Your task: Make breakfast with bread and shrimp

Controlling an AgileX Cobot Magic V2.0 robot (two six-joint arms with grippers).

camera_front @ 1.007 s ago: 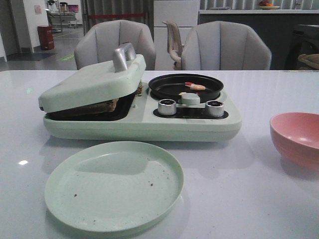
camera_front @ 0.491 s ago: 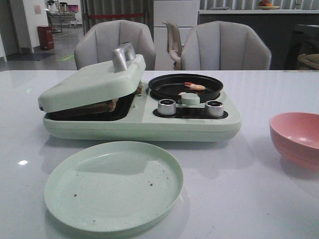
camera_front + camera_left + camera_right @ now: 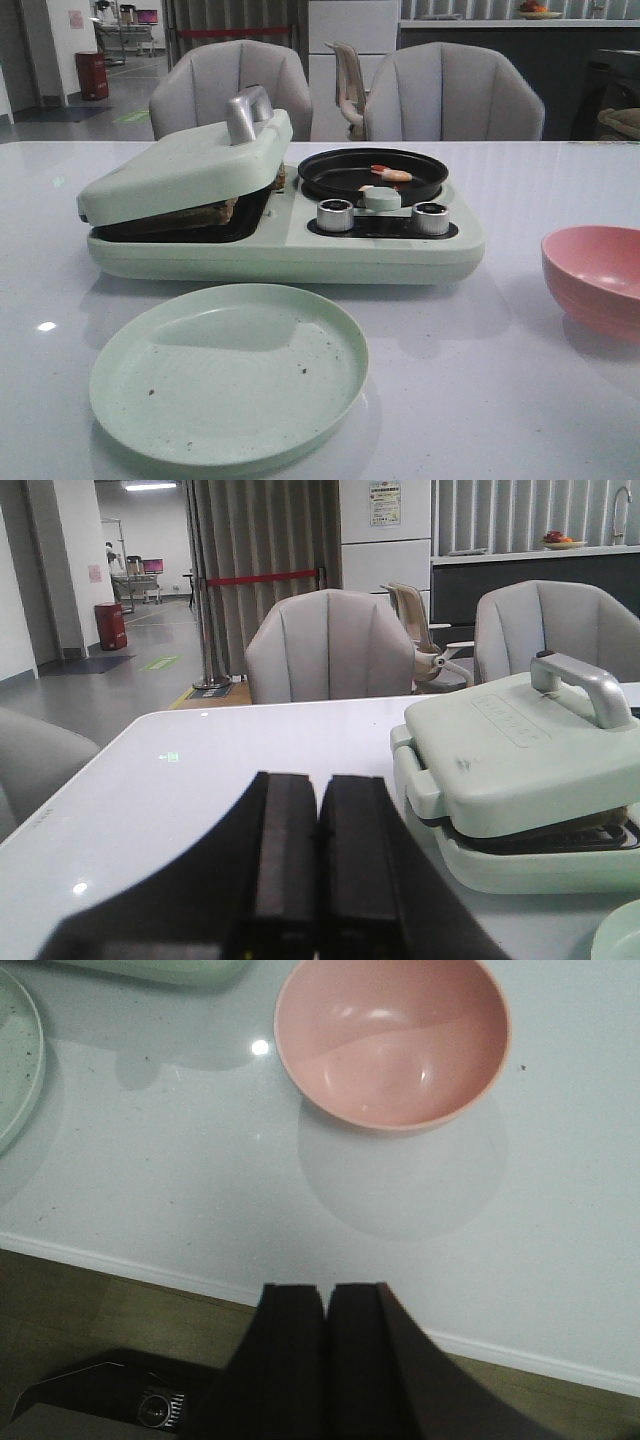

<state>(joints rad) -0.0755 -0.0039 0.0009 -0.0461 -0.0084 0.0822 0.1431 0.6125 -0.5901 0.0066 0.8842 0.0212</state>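
Sitting lower centre of the front view, one pale green plate [image 3: 228, 372]; one pink bowl [image 3: 597, 280] at right edge. Behind, one breakfast maker [image 3: 285, 225] — bread [image 3: 205, 213] under its tilted lid, left half, slice count unclear. One shrimp [image 3: 391, 174] in black pan [image 3: 372, 176], long axis left-right, paler end pointing right. Left gripper [image 3: 318, 830] and right gripper [image 3: 327, 1310] — fingers pressed together, empty.

Left pincer [image 3: 317, 855] closed; right pincer [image 3: 327, 1345] closed.
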